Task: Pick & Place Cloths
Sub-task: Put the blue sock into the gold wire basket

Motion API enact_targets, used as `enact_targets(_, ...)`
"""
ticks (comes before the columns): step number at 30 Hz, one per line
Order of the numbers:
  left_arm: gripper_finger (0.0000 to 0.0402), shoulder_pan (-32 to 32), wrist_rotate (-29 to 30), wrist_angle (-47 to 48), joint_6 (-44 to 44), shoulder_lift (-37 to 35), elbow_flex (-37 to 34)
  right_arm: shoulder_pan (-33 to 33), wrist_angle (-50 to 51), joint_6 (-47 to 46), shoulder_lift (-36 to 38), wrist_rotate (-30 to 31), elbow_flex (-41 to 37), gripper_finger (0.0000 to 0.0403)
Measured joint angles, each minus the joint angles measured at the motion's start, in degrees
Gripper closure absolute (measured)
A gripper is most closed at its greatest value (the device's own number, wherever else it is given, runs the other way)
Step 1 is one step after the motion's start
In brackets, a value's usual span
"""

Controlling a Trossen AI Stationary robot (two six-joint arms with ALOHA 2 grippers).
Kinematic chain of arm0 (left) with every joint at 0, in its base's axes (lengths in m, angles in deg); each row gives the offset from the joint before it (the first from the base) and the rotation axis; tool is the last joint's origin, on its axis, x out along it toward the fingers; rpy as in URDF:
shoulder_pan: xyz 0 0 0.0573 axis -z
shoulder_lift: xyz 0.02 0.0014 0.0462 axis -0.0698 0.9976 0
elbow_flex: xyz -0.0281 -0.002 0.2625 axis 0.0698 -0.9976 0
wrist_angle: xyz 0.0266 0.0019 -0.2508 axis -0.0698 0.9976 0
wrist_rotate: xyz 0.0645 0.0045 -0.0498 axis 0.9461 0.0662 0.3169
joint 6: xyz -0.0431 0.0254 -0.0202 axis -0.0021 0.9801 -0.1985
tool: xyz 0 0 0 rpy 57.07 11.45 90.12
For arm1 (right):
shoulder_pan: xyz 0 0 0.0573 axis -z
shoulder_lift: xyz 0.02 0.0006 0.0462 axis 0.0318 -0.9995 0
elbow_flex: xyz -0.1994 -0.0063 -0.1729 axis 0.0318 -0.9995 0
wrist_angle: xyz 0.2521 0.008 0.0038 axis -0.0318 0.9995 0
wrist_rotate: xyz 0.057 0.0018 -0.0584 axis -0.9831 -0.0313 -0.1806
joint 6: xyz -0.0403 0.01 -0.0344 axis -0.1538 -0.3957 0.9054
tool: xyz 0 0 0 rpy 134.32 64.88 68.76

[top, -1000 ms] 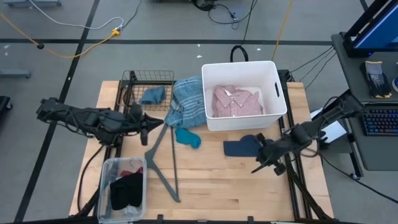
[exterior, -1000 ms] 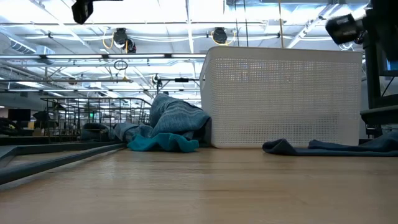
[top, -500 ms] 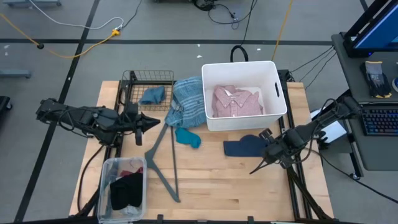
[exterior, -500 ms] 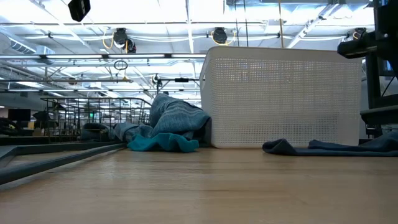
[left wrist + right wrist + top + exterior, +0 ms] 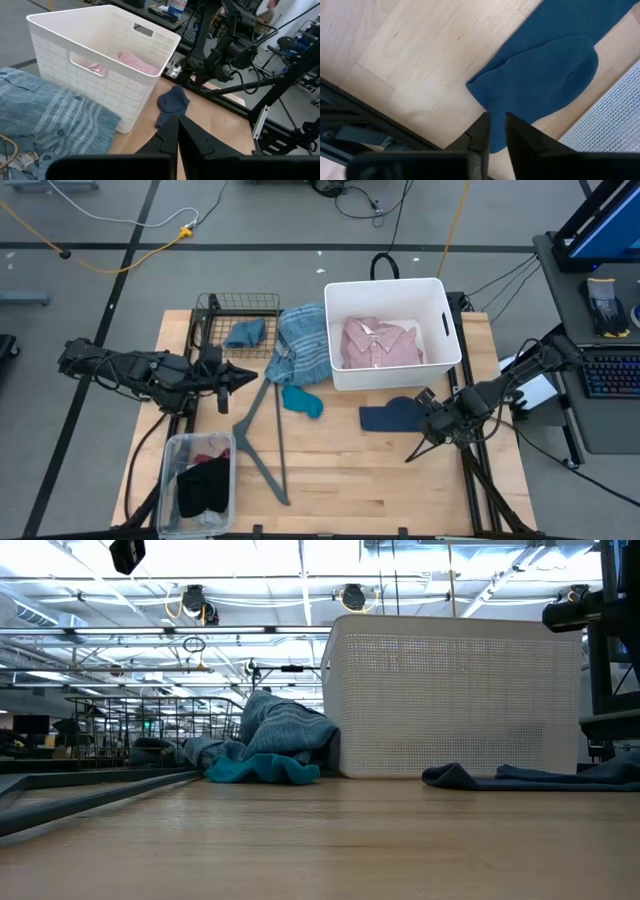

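Pink button shirt (image 5: 382, 342) already lying in the white tub (image 5: 443, 309), so one piece placed as far as visible. Still out: navy piece (image 5: 389, 416) flat on the tabletop (image 5: 350, 480) just in front of the tub; teal piece (image 5: 303, 401) near the tub's front-left corner; blue-plaid shirt (image 5: 302, 340) bunched against the tub's left wall, touching it; grey-blue piece (image 5: 246, 333) inside the wire basket (image 5: 239, 304); dark and maroon pieces in the clear bin (image 5: 198, 480) at the front-left corner. Judged early in the task, most cloths left. Right claw (image 5: 413, 450) hanging over the right part of the navy piece, fingers nearly closed with a thin gap, holding nothing; navy fabric right ahead in the right wrist view, tub wall close beyond. Left claw (image 5: 248, 377) pointing toward the plaid shirt, fingers pressed together, empty. Open room: wide bare wood across the front-centre and front-right. Tight spots: tub wall next to navy and plaid pieces, grey V-shaped bar (image 5: 262, 442) lying between the left claw and the teal piece, right tabletop edge and frame close by the right arm.
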State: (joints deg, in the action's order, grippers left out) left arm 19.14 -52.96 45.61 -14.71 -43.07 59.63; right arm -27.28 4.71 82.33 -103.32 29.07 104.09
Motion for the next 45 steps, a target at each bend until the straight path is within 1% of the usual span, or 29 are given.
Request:
enact_targets(6, 0.0384, 0.0, 0.0, 0.0, 0.0, 0.0, 0.0, 0.0, -0.3, -0.1, 0.0, -0.1, 0.0, 0.0290)
enact_targets(12, 0.0399, 0.0, 0.0, 0.0, 0.0, 0.0, 0.0, 0.0, -3.3, -0.1, 0.0, 0.0, 0.0, 0.0230)
enact_targets(19, 0.0384, 0.0, 0.0, 0.0, -0.2, 0.0, 0.0, 0.0, -4.1, -0.1, 0.0, 0.3, -0.5, 0.0185)
enact_targets(24, 0.0381, 0.0, 0.0, 0.0, -0.3, 0.0, 0.0, 0.0, -5.0, 0.4, 0.0, 0.7, -4.4, 0.0169)
enact_targets(26, 0.0381, 0.0, 0.0, 0.0, -0.3, 0.0, 0.0, 0.0, -6.5, 1.1, 0.0, 3.2, -6.5, 0.0166)
enact_targets(29, 0.0380, 0.0, 0.0, 0.0, -0.6, 0.0, 0.0, 0.0, -9.4, 1.6, 0.0, 8.8, -9.3, 0.0165)
enact_targets(31, 0.0380, 0.0, 0.0, 0.0, -1.3, 0.0, 0.0, 0.0, -11.4, 1.6, 0.0, 10.6, -10.8, 0.0165)
enact_targets(33, 0.0380, 0.0, 0.0, 0.0, -1.6, 0.0, 0.0, 0.0, -12.9, 1.8, 0.0, 10.1, -12.3, 0.0165)
enact_targets(38, 0.0380, 0.0, 0.0, -0.1, -2.2, 0.0, 0.0, 0.0, -12.8, 5.6, 0.0, 4.3, -13.3, 0.0165)
enact_targets(45, 0.0380, 0.0, 0.5, -0.1, -1.7, 0.0, 0.0, 0.3, -14.0, 5.9, 0.0, 4.1, -13.3, 0.0165)
